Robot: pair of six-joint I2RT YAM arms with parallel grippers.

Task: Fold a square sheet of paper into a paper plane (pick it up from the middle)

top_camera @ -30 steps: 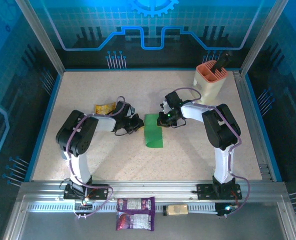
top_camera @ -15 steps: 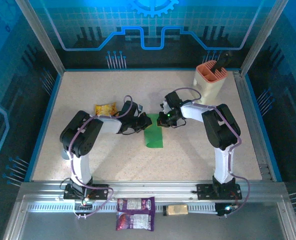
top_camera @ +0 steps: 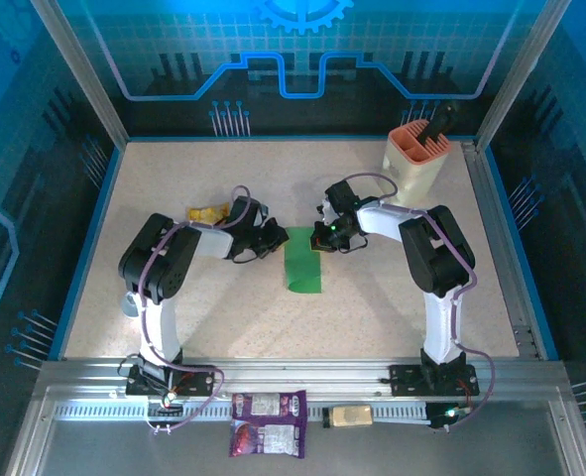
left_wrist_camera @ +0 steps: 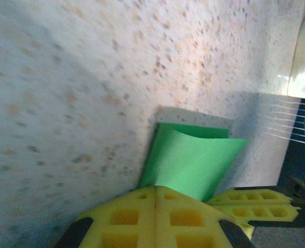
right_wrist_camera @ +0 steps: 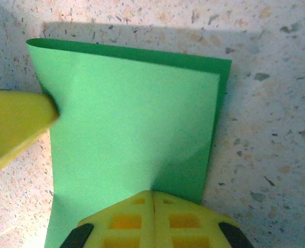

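The square sheet of paper [top_camera: 303, 262] lies at mid-table, folded into a green rectangle whose top layer sits slightly back from the lower one [right_wrist_camera: 131, 113]. A paper plane is out of view. My left gripper [top_camera: 277, 237] is shut, with its yellow tips [left_wrist_camera: 155, 188] touching the sheet's left far edge [left_wrist_camera: 193, 160]. From the other side, my right gripper [top_camera: 318, 238] is shut too, its tips [right_wrist_camera: 152, 192] resting on top of the paper. The two grippers face each other across the sheet's far end. The left finger [right_wrist_camera: 13, 121] shows in the right wrist view.
A yellow snack packet [top_camera: 207, 213] lies behind the left arm. An orange-and-cream holder [top_camera: 416, 159] stands at the back right corner. Purple packets [top_camera: 269, 421] rest on the front rail below the table's edge.
The left gripper swung right to the sheet's edge, then eased slightly back and away. The right gripper and the paper have stayed put.
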